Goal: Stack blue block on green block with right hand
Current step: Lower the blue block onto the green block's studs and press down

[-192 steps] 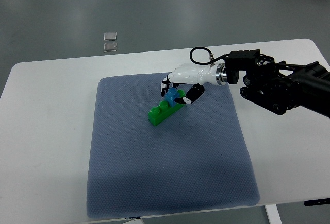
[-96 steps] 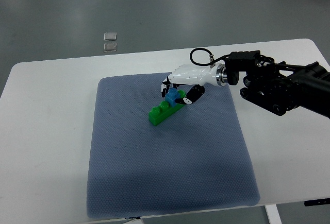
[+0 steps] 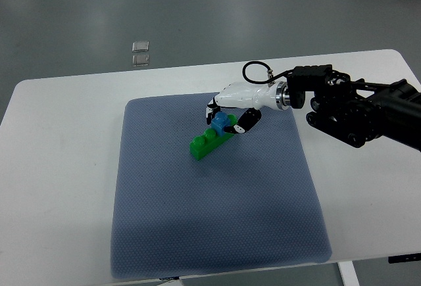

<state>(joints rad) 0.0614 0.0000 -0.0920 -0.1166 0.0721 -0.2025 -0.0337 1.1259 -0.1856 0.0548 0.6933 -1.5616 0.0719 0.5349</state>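
The blue block (image 3: 221,123) is being grasped by the right robot hand (image 3: 235,106), whose white fingers with black tips are being curled around it from the far and right sides. The blue block is being held near the far right end of the green block (image 3: 209,141), touching its studded top. The green block is lying diagonally on the grey-blue mat (image 3: 214,246), its near left end being left uncovered. The right arm (image 3: 358,110) is being extended in from the right edge, above the white surface (image 3: 59,187). Wide open mat is being left to the near side and the left of the blocks, while the far edge of the mat is lying close behind the hand. Two small clear squares (image 3: 140,53) are lying on the floor beyond the far edge of the surface.
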